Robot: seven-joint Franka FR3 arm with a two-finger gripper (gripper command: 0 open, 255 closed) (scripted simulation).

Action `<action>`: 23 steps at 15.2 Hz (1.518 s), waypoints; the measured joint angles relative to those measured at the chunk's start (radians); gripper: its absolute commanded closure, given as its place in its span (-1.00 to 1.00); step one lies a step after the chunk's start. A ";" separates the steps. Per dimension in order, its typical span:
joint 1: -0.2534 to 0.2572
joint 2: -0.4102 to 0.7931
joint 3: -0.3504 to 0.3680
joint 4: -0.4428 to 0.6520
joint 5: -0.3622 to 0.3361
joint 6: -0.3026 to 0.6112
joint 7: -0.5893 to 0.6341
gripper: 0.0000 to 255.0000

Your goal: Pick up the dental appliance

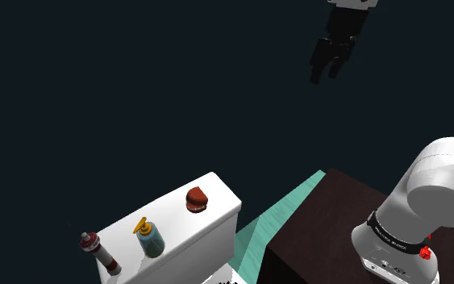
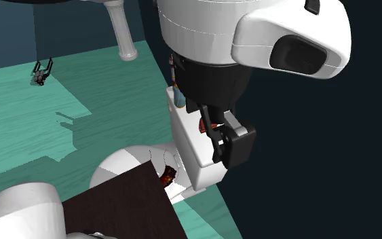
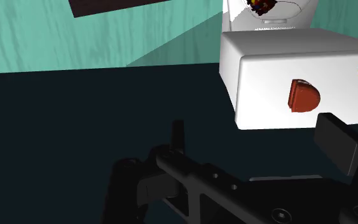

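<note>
The dental appliance point(image 1: 197, 198) is a small dark red, dome-shaped piece lying on the lid of a white toilet tank point(image 1: 217, 222), near the lid's far end. From the hand's camera the appliance point(image 3: 303, 95) sits on the tank lid point(image 3: 266, 76), beyond my right finger. My black gripper point(image 1: 326, 73) hangs high above and well to the shoulder view's right of the tank, touching nothing. Its fingers point(image 3: 179, 135) stand apart, so the gripper point(image 3: 257, 127) is open and empty. In the second exterior view the gripper point(image 2: 228, 146) partly covers the appliance point(image 2: 202, 125).
A blue soap dispenser point(image 1: 150, 240) with a yellow pump and a red-and-white striped bottle point(image 1: 99, 250) stand on the same lid. The dark brown stand point(image 1: 338, 218) lies beside the tank. Teal floor point(image 1: 289, 206) shows between them, and the toilet bowl point(image 2: 121, 166) sits below. A black area surrounds them.
</note>
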 measured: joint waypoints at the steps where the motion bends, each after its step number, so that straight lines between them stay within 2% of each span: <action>1: 0.000 0.000 0.000 0.000 0.000 0.000 0.000 -1.00; 5: 0.010 0.039 0.039 -0.047 0.027 0.081 0.047 -1.00; 12: 0.036 0.165 0.129 -0.129 0.086 0.283 0.151 -1.00; 18: 0.055 0.335 0.203 -0.141 0.119 0.460 0.237 -1.00; 23: 0.067 0.507 0.262 -0.106 0.124 0.596 0.317 -1.00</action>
